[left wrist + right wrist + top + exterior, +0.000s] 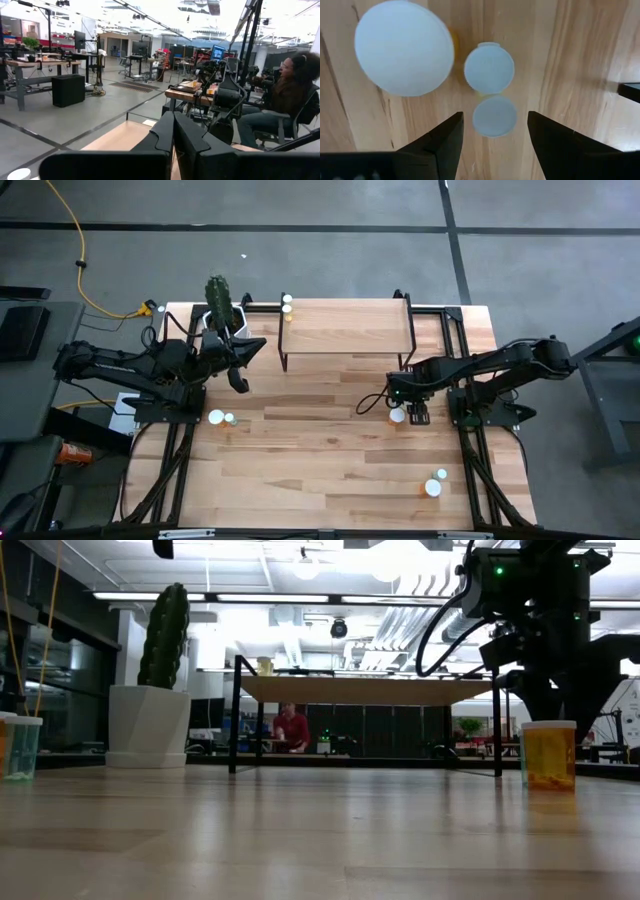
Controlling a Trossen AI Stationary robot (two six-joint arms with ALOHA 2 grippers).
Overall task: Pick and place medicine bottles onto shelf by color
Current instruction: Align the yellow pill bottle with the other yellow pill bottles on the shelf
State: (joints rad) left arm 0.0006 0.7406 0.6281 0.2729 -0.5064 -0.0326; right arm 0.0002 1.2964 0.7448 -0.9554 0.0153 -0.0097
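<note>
My right gripper (495, 137) is open and points down over three white-capped bottles standing on the tabletop: a large one (404, 47), a middle one (489, 67) and a small one (494, 116). The small cap lies between the two fingers and below them. The low view shows the large bottle's yellow-orange body (549, 755) under the right arm (540, 620). My left gripper (174, 137) is shut and empty, held level above the table beside the cactus (240, 375). The shelf (345, 330) stands at the far middle with two bottles (287, 302) on its far left corner.
Two bottles (222, 418) stand near the left arm and two more (436, 482) at the near right. A cactus in a white pot (220, 305) stands at the far left by the shelf. A person (287, 95) sits beyond the table.
</note>
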